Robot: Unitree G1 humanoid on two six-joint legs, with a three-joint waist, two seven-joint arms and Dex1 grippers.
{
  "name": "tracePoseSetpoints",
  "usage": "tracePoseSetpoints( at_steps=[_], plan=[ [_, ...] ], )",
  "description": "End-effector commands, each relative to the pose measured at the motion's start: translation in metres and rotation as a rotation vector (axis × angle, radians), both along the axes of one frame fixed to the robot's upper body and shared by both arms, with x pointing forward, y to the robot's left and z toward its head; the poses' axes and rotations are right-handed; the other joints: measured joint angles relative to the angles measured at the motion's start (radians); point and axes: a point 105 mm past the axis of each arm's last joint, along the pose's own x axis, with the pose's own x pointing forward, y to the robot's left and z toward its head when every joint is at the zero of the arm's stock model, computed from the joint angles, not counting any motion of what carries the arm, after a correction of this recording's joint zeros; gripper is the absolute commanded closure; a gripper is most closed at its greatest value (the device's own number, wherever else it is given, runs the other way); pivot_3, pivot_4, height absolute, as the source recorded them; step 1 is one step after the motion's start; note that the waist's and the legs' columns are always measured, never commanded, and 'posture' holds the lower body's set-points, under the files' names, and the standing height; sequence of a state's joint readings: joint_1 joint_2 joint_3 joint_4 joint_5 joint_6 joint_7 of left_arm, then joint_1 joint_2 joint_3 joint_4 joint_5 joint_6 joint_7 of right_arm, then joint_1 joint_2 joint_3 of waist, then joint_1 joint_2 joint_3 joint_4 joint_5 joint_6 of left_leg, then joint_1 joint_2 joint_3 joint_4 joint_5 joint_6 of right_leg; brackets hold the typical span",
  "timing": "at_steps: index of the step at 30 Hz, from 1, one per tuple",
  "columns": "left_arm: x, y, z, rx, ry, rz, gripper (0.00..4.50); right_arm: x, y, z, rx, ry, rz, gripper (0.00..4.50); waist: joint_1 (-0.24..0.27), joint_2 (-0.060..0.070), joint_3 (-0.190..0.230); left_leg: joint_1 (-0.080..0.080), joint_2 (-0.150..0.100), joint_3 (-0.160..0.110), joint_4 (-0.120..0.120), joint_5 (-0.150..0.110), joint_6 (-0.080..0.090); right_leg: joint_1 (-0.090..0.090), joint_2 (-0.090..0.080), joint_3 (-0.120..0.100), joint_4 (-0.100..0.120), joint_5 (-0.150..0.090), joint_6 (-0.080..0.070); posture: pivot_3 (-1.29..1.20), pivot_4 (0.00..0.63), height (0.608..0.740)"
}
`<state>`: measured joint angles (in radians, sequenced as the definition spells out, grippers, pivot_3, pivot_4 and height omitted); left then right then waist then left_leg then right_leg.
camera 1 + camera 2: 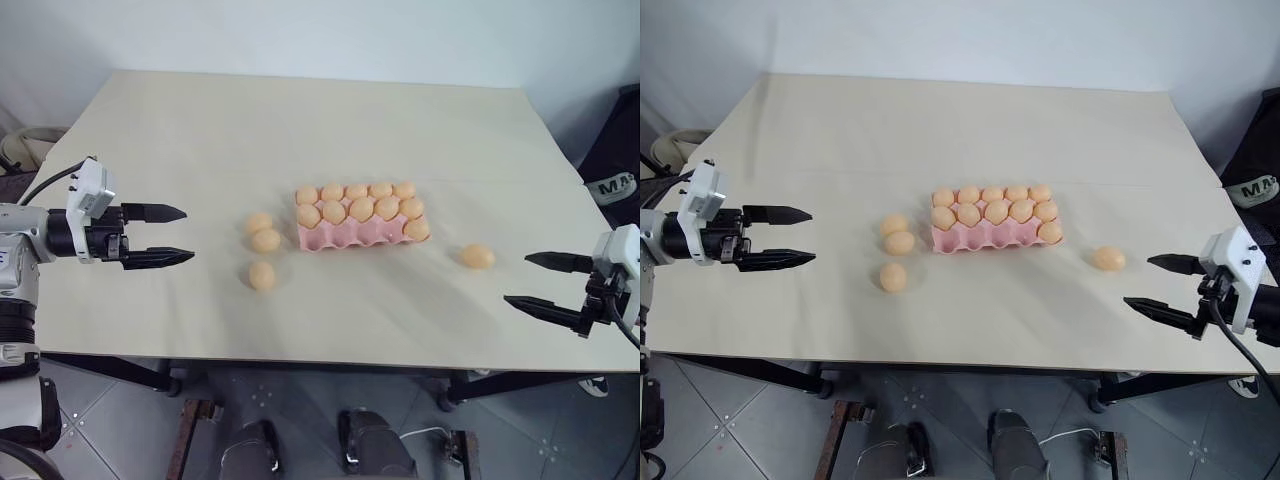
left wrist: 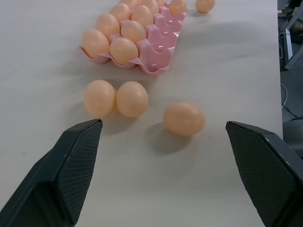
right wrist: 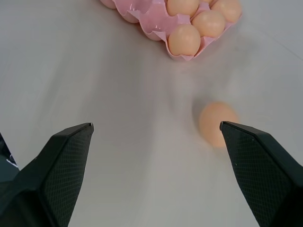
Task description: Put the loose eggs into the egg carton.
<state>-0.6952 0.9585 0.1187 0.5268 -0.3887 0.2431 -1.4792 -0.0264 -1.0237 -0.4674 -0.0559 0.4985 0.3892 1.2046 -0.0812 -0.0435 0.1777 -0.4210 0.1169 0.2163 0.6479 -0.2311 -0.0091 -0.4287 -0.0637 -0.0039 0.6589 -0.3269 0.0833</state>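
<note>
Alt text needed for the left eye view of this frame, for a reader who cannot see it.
A pink egg carton sits mid-table, its two far rows full and one egg in the near row's right end. Four loose eggs lie on the pale table: three clustered left of the carton, one to its right. The left tool and right tool hover open at either side, empty.

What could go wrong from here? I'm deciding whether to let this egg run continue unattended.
Two eggs left of the carton touch, so the open left gripper closing on one may knock the other rolling. The lone egg near the open right gripper lies on bare table and could roll off if nudged. The empty cups are in the near row, beside filled ones, so a lowered finger may bump seated eggs.
</note>
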Motion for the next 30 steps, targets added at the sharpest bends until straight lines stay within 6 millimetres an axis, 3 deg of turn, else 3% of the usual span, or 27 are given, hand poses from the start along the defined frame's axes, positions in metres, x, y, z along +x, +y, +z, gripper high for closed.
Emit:
tracePoseSetpoints(
  at_steps=[1,4,9,17,25,30],
  plan=[
    [0.003,0.001,0.012,-0.009,-0.076,-0.003,0.05,-0.003,0.000,0.017,-0.022,-0.053,0.001,0.00,0.001,0.000,0.000,0.000,0.000,0.000,0.000,0.000,0.000,0.000,0.000,0.000,0.000,0.000,0.000,0.00,0.150,0.740],
    [0.007,0.001,0.013,0.018,-0.075,0.036,0.05,-0.002,-0.002,0.016,-0.018,-0.040,-0.025,0.00,0.000,0.000,0.000,0.000,0.000,0.000,0.000,0.000,0.000,0.000,0.000,0.000,0.000,0.000,0.000,0.00,0.150,0.740],
    [-0.004,-0.001,0.010,-0.013,0.028,-0.016,0.05,0.002,-0.005,0.017,-0.002,-0.037,-0.073,0.00,0.000,0.000,0.000,0.000,0.000,0.000,0.000,0.000,0.000,0.000,0.000,0.000,0.000,0.000,0.000,0.00,0.150,0.740],
    [-0.010,-0.023,0.024,-0.128,-0.099,-0.154,0.05,0.016,-0.008,0.009,0.008,-0.027,-0.198,0.00,0.000,0.000,0.000,0.000,0.000,0.000,0.001,0.000,0.000,0.000,-0.001,0.000,0.001,0.000,0.000,0.00,0.150,0.740],
    [-0.018,-0.038,0.021,-0.149,-0.166,-0.286,0.05,0.041,-0.008,-0.013,0.015,0.035,-0.338,0.00,-0.003,0.000,0.000,0.000,0.000,0.000,0.000,0.001,-0.001,0.000,0.001,0.000,0.001,0.000,0.000,0.00,0.150,0.740],
    [-0.024,-0.038,0.019,-0.225,-0.161,-0.322,0.05,0.059,-0.003,-0.015,0.053,0.016,-0.389,0.00,-0.003,0.001,0.000,0.000,0.000,0.000,0.001,0.001,-0.001,0.000,0.000,0.001,0.002,0.000,0.001,0.00,0.150,0.740]
  ],
)
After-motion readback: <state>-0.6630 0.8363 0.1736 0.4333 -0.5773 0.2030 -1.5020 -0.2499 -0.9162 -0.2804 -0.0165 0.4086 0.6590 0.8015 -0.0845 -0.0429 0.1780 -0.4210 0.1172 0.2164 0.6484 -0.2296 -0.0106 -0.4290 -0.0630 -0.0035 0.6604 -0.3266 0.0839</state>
